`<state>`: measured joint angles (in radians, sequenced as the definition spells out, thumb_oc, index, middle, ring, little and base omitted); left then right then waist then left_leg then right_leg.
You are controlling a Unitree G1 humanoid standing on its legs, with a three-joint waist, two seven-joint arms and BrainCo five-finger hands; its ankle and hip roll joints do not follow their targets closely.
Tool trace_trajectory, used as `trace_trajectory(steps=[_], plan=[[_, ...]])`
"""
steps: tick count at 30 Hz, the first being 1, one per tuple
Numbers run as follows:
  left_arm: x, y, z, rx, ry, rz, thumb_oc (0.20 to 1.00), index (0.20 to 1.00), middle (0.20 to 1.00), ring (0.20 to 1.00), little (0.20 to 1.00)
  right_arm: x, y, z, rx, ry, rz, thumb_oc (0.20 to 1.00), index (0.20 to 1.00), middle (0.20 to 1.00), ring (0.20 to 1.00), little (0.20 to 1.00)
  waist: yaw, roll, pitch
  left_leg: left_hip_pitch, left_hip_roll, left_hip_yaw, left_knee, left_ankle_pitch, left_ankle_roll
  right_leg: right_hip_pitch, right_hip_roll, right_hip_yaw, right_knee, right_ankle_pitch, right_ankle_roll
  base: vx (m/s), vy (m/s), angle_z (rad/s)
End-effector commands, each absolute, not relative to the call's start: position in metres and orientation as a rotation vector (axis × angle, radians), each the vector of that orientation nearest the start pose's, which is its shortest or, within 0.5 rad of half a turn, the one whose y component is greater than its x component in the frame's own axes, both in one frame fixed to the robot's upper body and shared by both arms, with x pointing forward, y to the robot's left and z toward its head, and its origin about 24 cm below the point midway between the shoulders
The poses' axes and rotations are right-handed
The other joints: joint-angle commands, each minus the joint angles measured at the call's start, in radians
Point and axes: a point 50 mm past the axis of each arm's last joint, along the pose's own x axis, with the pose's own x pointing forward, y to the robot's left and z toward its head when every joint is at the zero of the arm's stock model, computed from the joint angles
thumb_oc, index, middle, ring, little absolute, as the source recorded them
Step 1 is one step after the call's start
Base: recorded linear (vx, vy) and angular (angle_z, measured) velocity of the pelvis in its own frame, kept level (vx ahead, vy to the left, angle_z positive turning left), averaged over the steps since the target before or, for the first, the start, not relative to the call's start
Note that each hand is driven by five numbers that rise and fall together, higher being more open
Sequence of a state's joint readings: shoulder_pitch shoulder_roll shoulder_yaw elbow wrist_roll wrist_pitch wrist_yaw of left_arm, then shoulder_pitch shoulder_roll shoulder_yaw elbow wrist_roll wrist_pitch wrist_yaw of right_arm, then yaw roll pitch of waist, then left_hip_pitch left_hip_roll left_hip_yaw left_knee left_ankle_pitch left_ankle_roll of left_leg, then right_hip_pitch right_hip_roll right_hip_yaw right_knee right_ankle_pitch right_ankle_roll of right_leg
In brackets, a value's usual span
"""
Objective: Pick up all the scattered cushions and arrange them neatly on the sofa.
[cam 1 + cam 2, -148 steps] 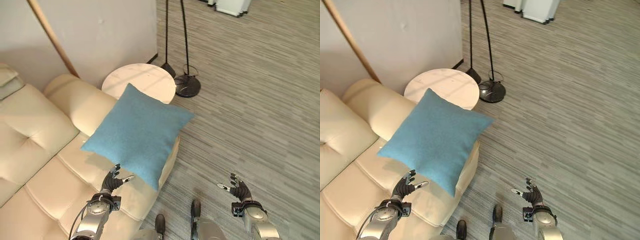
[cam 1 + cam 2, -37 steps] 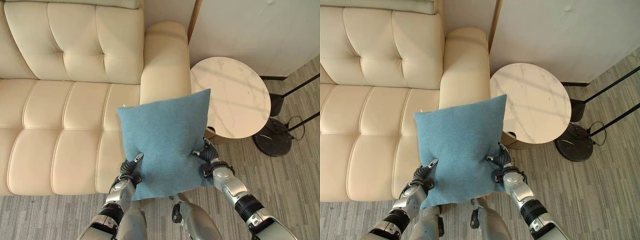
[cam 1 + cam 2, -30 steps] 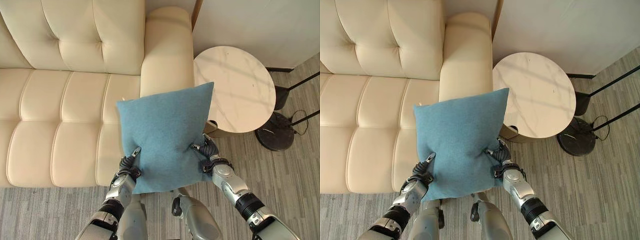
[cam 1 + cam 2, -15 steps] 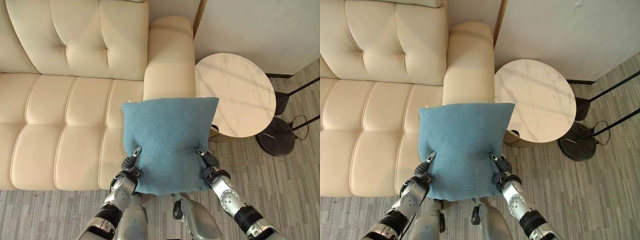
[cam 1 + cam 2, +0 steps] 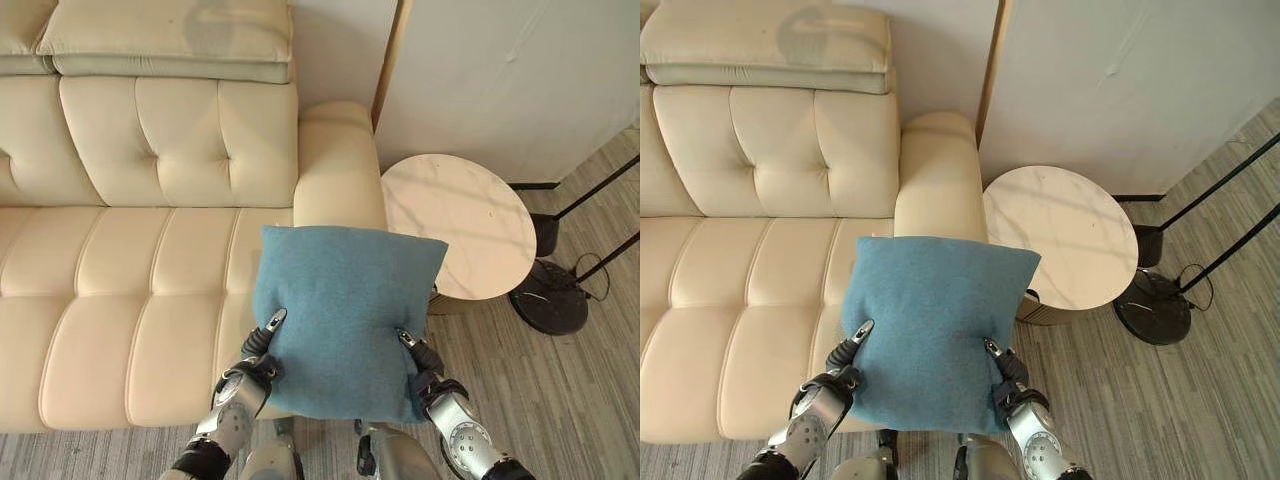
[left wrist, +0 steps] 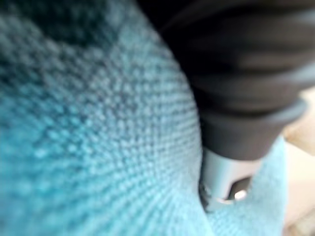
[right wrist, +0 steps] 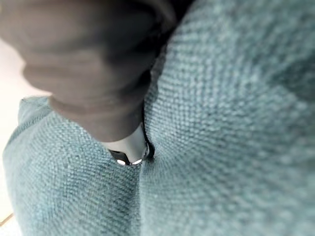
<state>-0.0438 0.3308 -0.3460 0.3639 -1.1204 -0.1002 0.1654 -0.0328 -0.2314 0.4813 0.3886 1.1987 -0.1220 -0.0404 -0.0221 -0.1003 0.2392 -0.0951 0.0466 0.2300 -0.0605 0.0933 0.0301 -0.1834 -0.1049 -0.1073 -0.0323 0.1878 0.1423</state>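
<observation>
I hold a square blue cushion (image 5: 345, 315) up in front of me, between both hands, over the right end of the cream sofa (image 5: 130, 290). My left hand (image 5: 258, 352) pinches its lower left edge, thumb on the front. My right hand (image 5: 422, 365) pinches the lower right edge the same way. The blue weave (image 6: 98, 147) lies close against the hand in the left wrist view, and the cushion (image 7: 216, 123) does so too in the right wrist view. The cushion hides part of the sofa's right seat and armrest (image 5: 338, 165).
A round white side table (image 5: 458, 225) stands just right of the armrest. A floor lamp's black base (image 5: 548, 305) and stems sit further right on the striped grey floor. A pale flat cushion (image 5: 170, 40) lies on the sofa's back. A white wall panel rises behind the table.
The view has tilted up, showing more of the sofa's back. The cushion stays gripped by both hands and now sits squarer and a bit lower in front of the armrest.
</observation>
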Motion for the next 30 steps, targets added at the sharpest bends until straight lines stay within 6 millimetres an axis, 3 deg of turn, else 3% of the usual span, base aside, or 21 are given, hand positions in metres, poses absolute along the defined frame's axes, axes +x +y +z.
trace_trajectory(steps=[1, 2, 7, 9, 11, 12, 13, 14, 16, 17, 18, 21, 23, 24, 25, 26, 30], plan=[[0.244, 0.047, 0.025, -0.902, 0.309, -0.417, 0.2, 0.2, 0.2, 0.2, 0.2, 0.215, 0.016, 0.031, 1.056, 0.384, 0.678, 0.2, 0.2, 0.2, 0.2, 0.2, 0.024, 0.036, -0.02, 0.006, 0.031, -0.014, -0.027, -0.052, -0.055, 0.108, -0.016, 0.037, 0.187, -0.228, 0.019, -0.05, 0.0, -0.01], [0.241, 0.05, 0.027, -0.905, 0.299, -0.416, 0.2, 0.2, 0.2, 0.2, 0.2, 0.214, 0.014, 0.033, 1.058, 0.373, 0.688, 0.2, 0.2, 0.2, 0.2, 0.2, 0.039, 0.037, -0.046, 0.005, 0.018, -0.015, -0.027, -0.049, -0.051, 0.161, 0.007, 0.053, 0.2, -0.266, 0.011, -0.07, -0.043, -0.13], [0.237, 0.058, 0.02, -0.919, 0.321, -0.357, 0.2, 0.2, 0.2, 0.2, 0.2, 0.221, 0.001, 0.028, 1.043, 0.354, 0.619, 0.2, 0.2, 0.2, 0.2, 0.2, 0.079, 0.02, -0.083, -0.032, 0.0, -0.01, -0.01, -0.016, -0.054, 0.254, 0.069, 0.098, 0.12, -0.329, -0.031, -0.12, -0.108, -0.1], [0.236, 0.057, 0.019, -0.936, 0.33, -0.337, 0.2, 0.2, 0.2, 0.2, 0.2, 0.223, -0.004, 0.027, 1.049, 0.346, 0.582, 0.2, 0.2, 0.2, 0.2, 0.2, 0.086, 0.026, -0.072, -0.084, 0.018, -0.031, 0.008, 0.041, -0.082, 0.265, 0.108, 0.101, 0.064, -0.372, -0.079, -0.23, -0.245, -0.05], [0.237, 0.057, 0.021, -0.94, 0.324, -0.33, 0.2, 0.2, 0.2, 0.2, 0.2, 0.224, -0.007, 0.027, 1.05, 0.34, 0.576, 0.2, 0.2, 0.2, 0.2, 0.2, 0.086, 0.034, -0.061, -0.106, 0.026, -0.043, 0.01, 0.069, -0.099, 0.259, 0.121, 0.09, 0.061, -0.377, -0.092, -0.22, -0.174, 0.3], [0.24, 0.056, 0.024, -0.954, 0.31, -0.322, 0.2, 0.2, 0.2, 0.2, 0.2, 0.23, -0.015, 0.029, 1.037, 0.313, 0.546, 0.2, 0.2, 0.2, 0.2, 0.2, 0.089, 0.05, -0.028, -0.149, 0.036, -0.074, 0.014, 0.113, -0.137, 0.239, 0.133, 0.059, 0.075, -0.384, -0.103, -0.18, -0.081, 0.53], [0.24, 0.056, 0.024, -0.954, 0.309, -0.322, 0.2, 0.2, 0.2, 0.2, 0.2, 0.23, -0.015, 0.03, 1.037, 0.312, 0.546, 0.2, 0.2, 0.2, 0.2, 0.2, 0.088, 0.05, -0.028, -0.151, 0.036, -0.076, 0.014, 0.113, -0.137, 0.238, 0.134, 0.057, 0.075, -0.384, -0.103, -0.39, -0.12, 0.63], [0.242, 0.054, 0.028, -0.96, 0.298, -0.329, 0.2, 0.2, 0.2, 0.2, 0.2, 0.236, -0.023, 0.031, 1.016, 0.286, 0.518, 0.2, 0.2, 0.2, 0.2, 0.2, 0.082, 0.056, -0.008, -0.16, 0.028, -0.116, 0.03, 0.091, -0.138, 0.207, 0.125, 0.019, 0.095, -0.375, -0.107, -0.3, -0.048, 0.69], [0.242, 0.053, 0.03, -0.958, 0.293, -0.335, 0.2, 0.2, 0.2, 0.2, 0.2, 0.236, -0.028, 0.029, 1.014, 0.284, 0.5, 0.2, 0.2, 0.2, 0.2, 0.2, 0.057, 0.046, -0.012, -0.139, 0.037, -0.108, 0.079, 0.042, -0.117, 0.186, 0.092, -0.04, 0.099, -0.36, -0.099, -0.25, -0.025, 1.01], [0.242, 0.053, 0.03, -0.958, 0.293, -0.335, 0.2, 0.2, 0.2, 0.2, 0.2, 0.236, -0.028, 0.029, 1.014, 0.284, 0.5, 0.2, 0.2, 0.2, 0.2, 0.2, 0.057, 0.047, -0.014, -0.143, 0.038, -0.109, 0.08, 0.042, -0.117, 0.183, 0.093, -0.04, 0.098, -0.359, -0.099, -0.16, 0.019, 1.23], [0.24, 0.054, 0.028, -0.956, 0.3, -0.336, 0.2, 0.2, 0.2, 0.2, 0.2, 0.234, -0.032, 0.028, 1.003, 0.285, 0.5, 0.2, 0.2, 0.2, 0.2, 0.2, 0.04, 0.03, -0.022, -0.107, 0.054, -0.089, 0.137, -0.023, -0.111, 0.178, 0.06, -0.082, 0.082, -0.342, -0.1, -0.14, 0.027, 0.99], [0.239, 0.052, 0.026, -0.939, 0.306, -0.354, 0.2, 0.2, 0.2, 0.2, 0.2, 0.233, -0.036, 0.025, 0.968, 0.286, 0.51, 0.2, 0.2, 0.2, 0.2, 0.2, 0.014, 0.02, -0.037, -0.027, 0.103, -0.06, 0.172, -0.089, -0.117, 0.171, 0.025, -0.145, 0.057, -0.324, -0.105, -0.12, 0.066, 0.84], [0.238, 0.05, 0.025, -0.944, 0.31, -0.362, 0.2, 0.2, 0.2, 0.2, 0.2, 0.232, -0.042, 0.023, 0.953, 0.283, 0.498, 0.2, 0.2, 0.2, 0.2, 0.2, -0.006, 0.021, -0.049, 0.013, 0.144, -0.023, 0.177, -0.077, -0.127, 0.174, 0.008, -0.188, 0.045, -0.313, -0.103, -0.02, 0.119, 1.11], [0.237, 0.05, 0.024, -0.945, 0.316, -0.363, 0.2, 0.2, 0.2, 0.2, 0.2, 0.232, -0.046, 0.021, 0.94, 0.28, 0.488, 0.2, 0.2, 0.2, 0.2, 0.2, -0.017, 0.029, -0.061, 0.059, 0.161, -0.002, 0.156, -0.107, -0.146, 0.187, 0.006, -0.2, 0.039, -0.327, -0.094, 0.07, 0.151, 1.03], [0.235, 0.049, 0.022, -0.934, 0.323, -0.369, 0.2, 0.2, 0.2, 0.2, 0.2, 0.23, -0.048, 0.02, 0.931, 0.28, 0.485, 0.2, 0.2, 0.2, 0.2, 0.2, -0.03, 0.041, -0.075, 0.084, 0.159, 0.017, 0.124, -0.109, -0.152, 0.192, 0.001, -0.221, 0.039, -0.323, -0.089, 0.03, 0.266, 0.98], [0.233, 0.046, 0.02, -0.914, 0.335, -0.392, 0.2, 0.2, 0.2, 0.2, 0.2, 0.23, -0.054, 0.023, 0.9, 0.254, 0.486, 0.2, 0.2, 0.2, 0.2, 0.2, -0.047, 0.065, -0.089, 0.102, 0.15, 0.081, 0.028, -0.085, -0.161, 0.187, -0.016, -0.267, 0.041, -0.305, -0.077, -0.03, 0.231, 0.96], [0.232, 0.048, 0.018, -0.895, 0.348, -0.384, 0.2, 0.2, 0.2, 0.2, 0.2, 0.229, -0.052, 0.021, 0.891, 0.263, 0.479, 0.2, 0.2, 0.2, 0.2, 0.2, -0.055, 0.081, -0.1, 0.121, 0.131, 0.087, -0.027, -0.09, -0.16, 0.185, -0.032, -0.293, 0.04, -0.282, -0.057, -0.01, 0.211, 1.02]])
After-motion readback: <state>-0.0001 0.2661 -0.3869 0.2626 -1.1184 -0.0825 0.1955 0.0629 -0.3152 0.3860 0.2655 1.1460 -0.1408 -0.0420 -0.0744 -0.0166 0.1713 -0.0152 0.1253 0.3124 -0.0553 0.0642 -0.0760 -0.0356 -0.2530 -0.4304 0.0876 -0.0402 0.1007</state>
